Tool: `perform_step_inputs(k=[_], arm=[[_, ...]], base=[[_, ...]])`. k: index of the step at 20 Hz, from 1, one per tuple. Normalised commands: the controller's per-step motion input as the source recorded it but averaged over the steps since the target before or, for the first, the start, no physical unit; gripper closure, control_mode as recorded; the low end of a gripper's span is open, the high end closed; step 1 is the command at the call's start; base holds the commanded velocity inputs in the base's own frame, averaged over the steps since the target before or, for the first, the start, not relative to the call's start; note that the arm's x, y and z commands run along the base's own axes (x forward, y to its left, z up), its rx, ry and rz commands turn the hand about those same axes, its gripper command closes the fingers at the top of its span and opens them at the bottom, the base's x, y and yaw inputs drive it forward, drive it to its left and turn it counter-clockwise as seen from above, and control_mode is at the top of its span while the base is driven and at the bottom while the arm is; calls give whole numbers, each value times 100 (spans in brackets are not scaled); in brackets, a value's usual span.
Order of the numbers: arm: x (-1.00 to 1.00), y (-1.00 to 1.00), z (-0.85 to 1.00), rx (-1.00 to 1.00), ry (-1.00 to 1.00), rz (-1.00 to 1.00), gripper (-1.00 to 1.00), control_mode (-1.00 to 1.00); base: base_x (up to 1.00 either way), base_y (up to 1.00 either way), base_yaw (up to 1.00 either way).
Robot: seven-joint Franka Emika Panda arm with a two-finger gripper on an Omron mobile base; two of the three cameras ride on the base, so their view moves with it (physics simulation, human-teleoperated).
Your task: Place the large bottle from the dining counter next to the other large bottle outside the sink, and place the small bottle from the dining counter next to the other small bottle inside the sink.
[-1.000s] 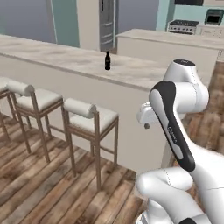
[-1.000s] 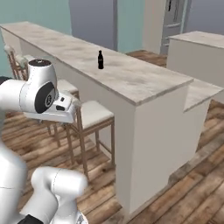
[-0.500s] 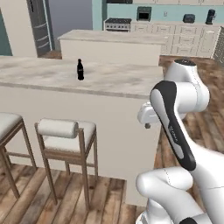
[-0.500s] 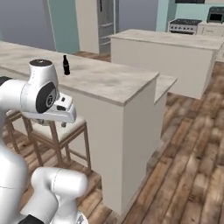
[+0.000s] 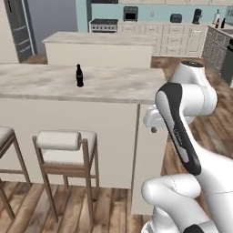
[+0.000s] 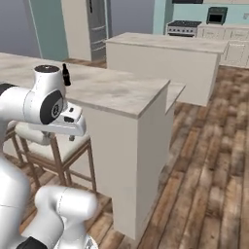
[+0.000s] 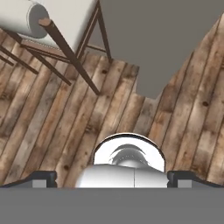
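Small bottle (image 5: 79, 75) upright on dining counter (image 5: 113, 84), well apart from open, empty hand (image 7: 112, 178)

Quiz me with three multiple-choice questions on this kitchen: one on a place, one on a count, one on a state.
1. Where is the small bottle?
A. on the dining counter
B. on the floor
C. on a stool

2. How many bottles stand on that counter?
A. one
B. three
C. five

3. How does the bottle stand?
A. upright
B. on its side
C. upside down

Answers: 1 A, both base views show it on the marble top. 2 A, one black bottle stands there. 3 A, its neck points up.
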Motion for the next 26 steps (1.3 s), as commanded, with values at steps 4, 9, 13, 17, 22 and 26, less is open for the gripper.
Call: perform_step_inputs(k=[4,9,13,17,22,26], arm=[[0,0,0,0,0,0,-100,100],[0,0,0,0,0,0,-100,100],[0,0,0,0,0,0,-100,100],[0,0,0,0,0,0,-100,100],[0,0,0,0,0,0,-100,100],[0,0,0,0,0,0,-100,100]], base=[[27,10,-33],[36,20,-45],[27,47,-42],[41,66,-33],[5,36,-5],[-20,27,0]])
